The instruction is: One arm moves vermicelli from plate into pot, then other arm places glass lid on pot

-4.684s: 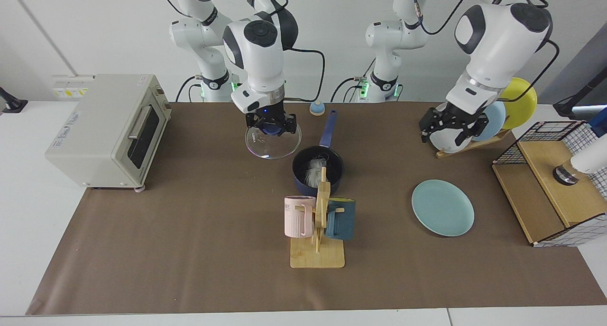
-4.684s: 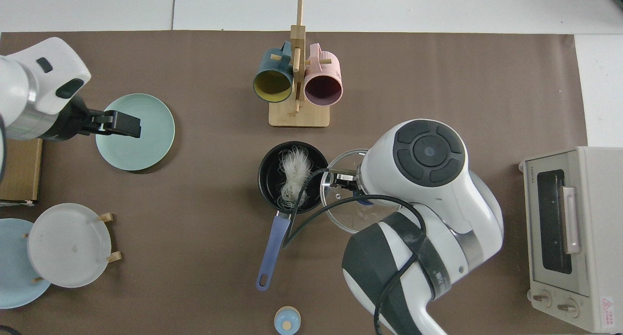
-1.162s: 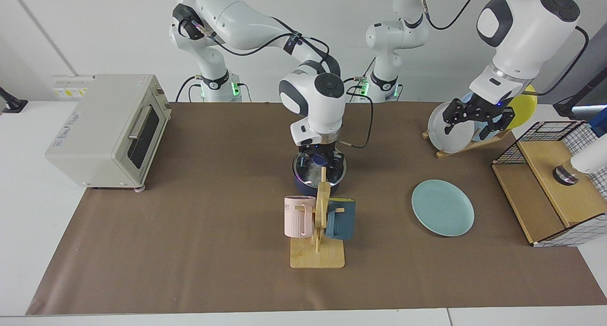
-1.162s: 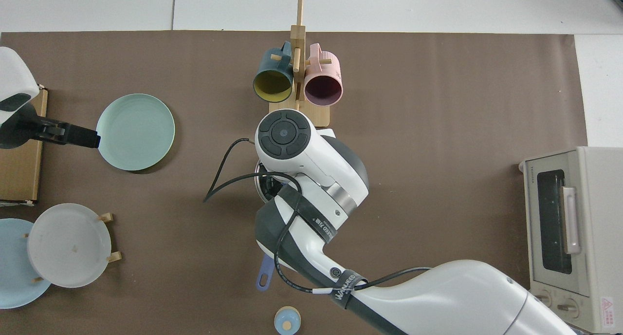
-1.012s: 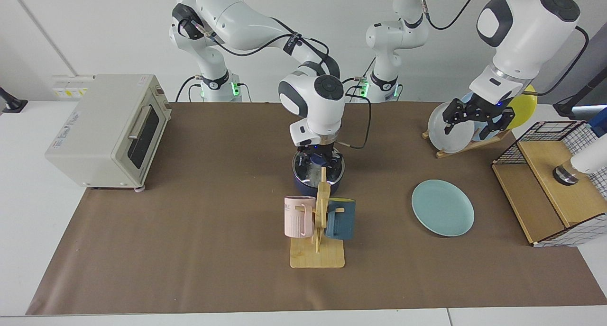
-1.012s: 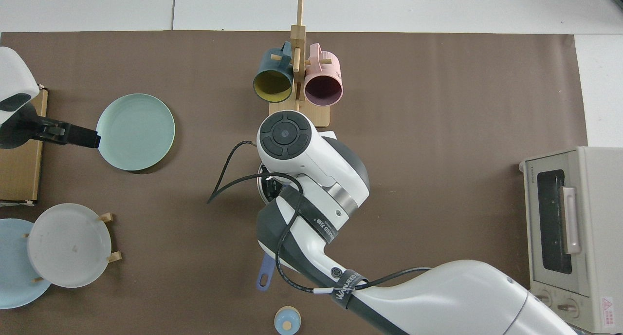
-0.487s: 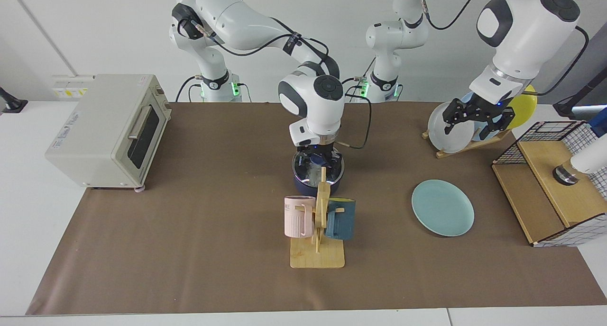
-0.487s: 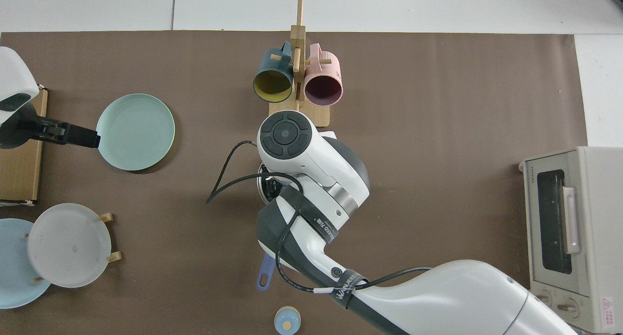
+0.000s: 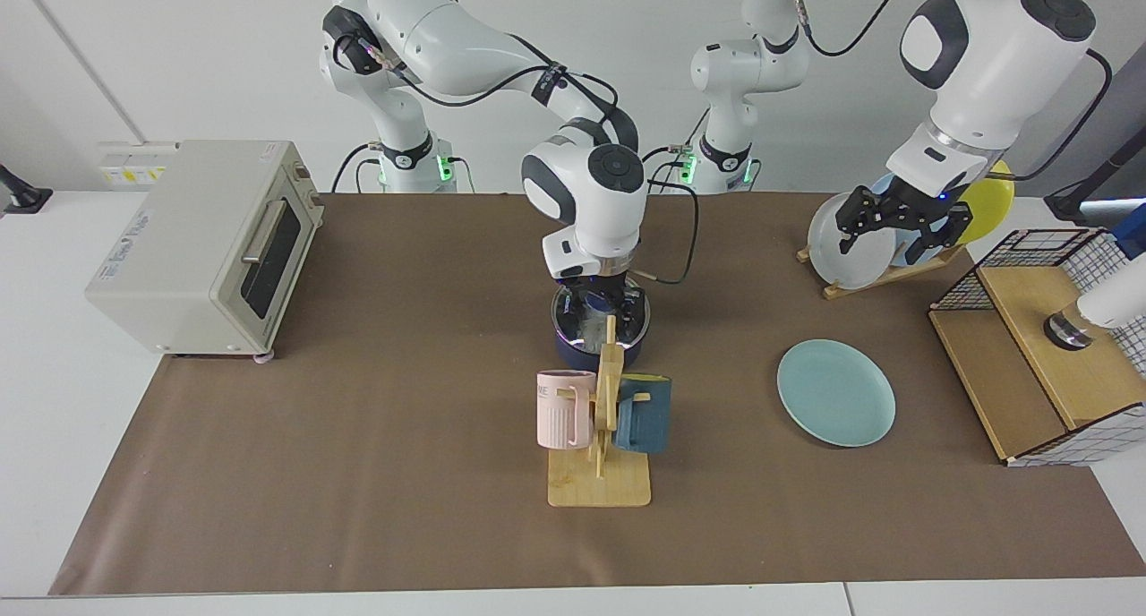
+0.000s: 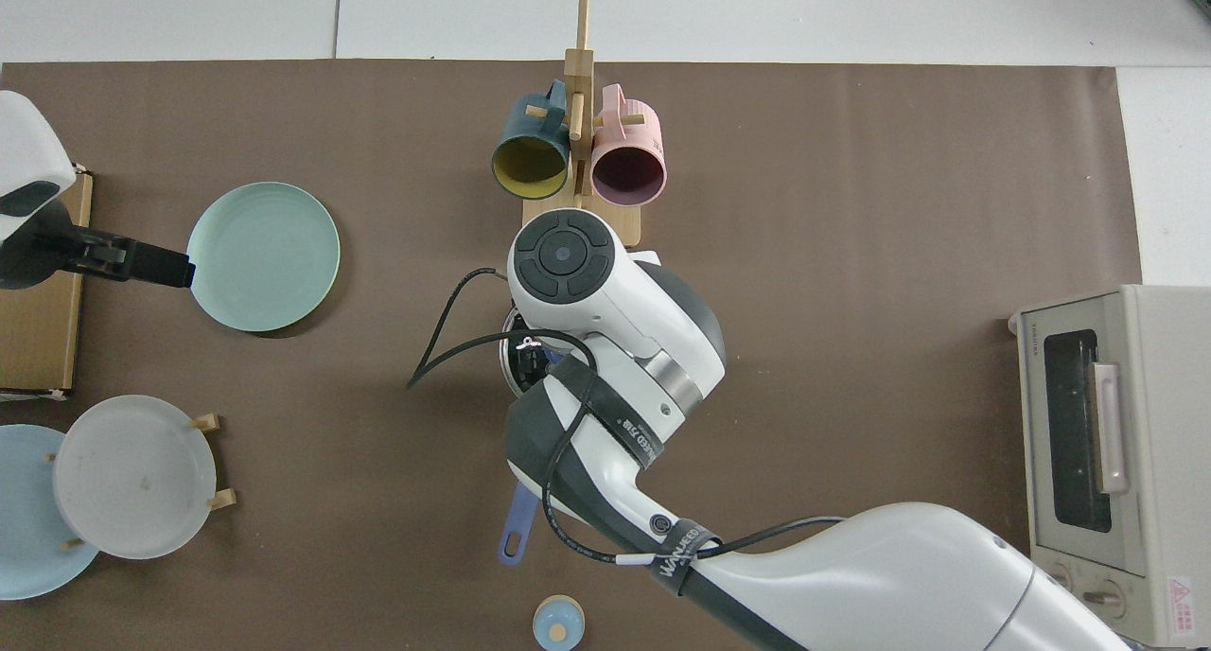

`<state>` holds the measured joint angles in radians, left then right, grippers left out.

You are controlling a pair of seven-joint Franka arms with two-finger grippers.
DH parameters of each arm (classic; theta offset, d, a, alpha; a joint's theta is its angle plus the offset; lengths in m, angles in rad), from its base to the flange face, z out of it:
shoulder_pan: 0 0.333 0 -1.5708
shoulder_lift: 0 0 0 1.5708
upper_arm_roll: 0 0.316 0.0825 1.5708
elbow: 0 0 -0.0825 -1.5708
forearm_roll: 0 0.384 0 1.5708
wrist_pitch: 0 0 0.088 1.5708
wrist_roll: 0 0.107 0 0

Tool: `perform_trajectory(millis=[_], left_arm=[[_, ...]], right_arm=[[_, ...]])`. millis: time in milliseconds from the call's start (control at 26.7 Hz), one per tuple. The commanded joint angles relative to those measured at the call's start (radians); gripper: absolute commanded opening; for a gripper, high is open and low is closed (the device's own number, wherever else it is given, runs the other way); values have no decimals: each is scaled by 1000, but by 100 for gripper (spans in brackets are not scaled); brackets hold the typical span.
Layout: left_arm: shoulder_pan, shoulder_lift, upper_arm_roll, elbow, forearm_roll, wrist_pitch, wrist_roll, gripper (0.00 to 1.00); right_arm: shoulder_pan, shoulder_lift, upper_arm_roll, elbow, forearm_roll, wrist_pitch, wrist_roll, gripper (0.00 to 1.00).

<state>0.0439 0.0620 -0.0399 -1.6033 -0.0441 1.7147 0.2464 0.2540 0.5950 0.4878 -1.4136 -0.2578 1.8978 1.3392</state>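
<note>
The dark navy pot stands mid-table behind the mug rack, and the glass lid lies on its rim. White vermicelli shows through the glass inside the pot. My right gripper hangs just above the lid, open, fingers either side of the blue knob. In the top view the right arm covers the pot, leaving only the blue handle showing. The teal-green plate lies bare. My left gripper waits open by the plate rack.
A mug rack with a pink and a dark teal mug stands right in front of the pot. A toaster oven sits at one end. A plate rack and a wire-and-wood shelf sit at the other. A small blue-capped knob lies behind the pot.
The right arm carried the lid from beside the pot onto its rim. In the last second its hand has lifted slightly while the lid stays on the pot. The left arm drew back to the plate rack.
</note>
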Motion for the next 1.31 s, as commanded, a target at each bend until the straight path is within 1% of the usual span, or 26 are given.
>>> perform_trajectory(millis=[0,150,225,300,450,600,749,787,862,1012,1124,1274], left_arm=[[-1,-11,-2,-4,21,-7,8,100],[1,-11,-2,-4,21,-7,8,100],[1,-11,-2,-4,21,-9,8,100],[1,-11,-2,-4,21,-7,7,100],[1,-11,-2,-4,21,-9,8,100],[1,-11,-2,-4,21,-7,8,100],[1,-11,-2,-4,21,-9,8,100],[1,-11,-2,-4,21,-9,8,100],[1,-11,-2,-4,21,-9,8,100],[1,-11,-2,-4,21,-9,8,100],[1,-11,-2,-4,21,-7,8,100],[1,-11,-2,-4,21,-7,8,100]], right_arm=[[-21,-47,17,-21,-4,-5,-6,100],[-18,-79,22,-21,-3,-8,-29,100],[-22,-96,38,-19,-4,-9,-34,100],[-31,-113,45,-21,-4,-9,-54,100],[-39,-159,45,-21,3,-22,-144,100],[-84,-201,41,-21,18,-60,-267,100],[-127,-236,28,-24,49,-68,-379,100],[-136,-239,16,-24,49,-77,-409,100],[-140,-250,-26,-22,60,-100,-472,100],[-131,-282,-136,-30,146,-105,-629,100],[-128,-317,-214,-50,190,-115,-721,100],[-125,-368,-303,-88,207,-157,-854,100]])
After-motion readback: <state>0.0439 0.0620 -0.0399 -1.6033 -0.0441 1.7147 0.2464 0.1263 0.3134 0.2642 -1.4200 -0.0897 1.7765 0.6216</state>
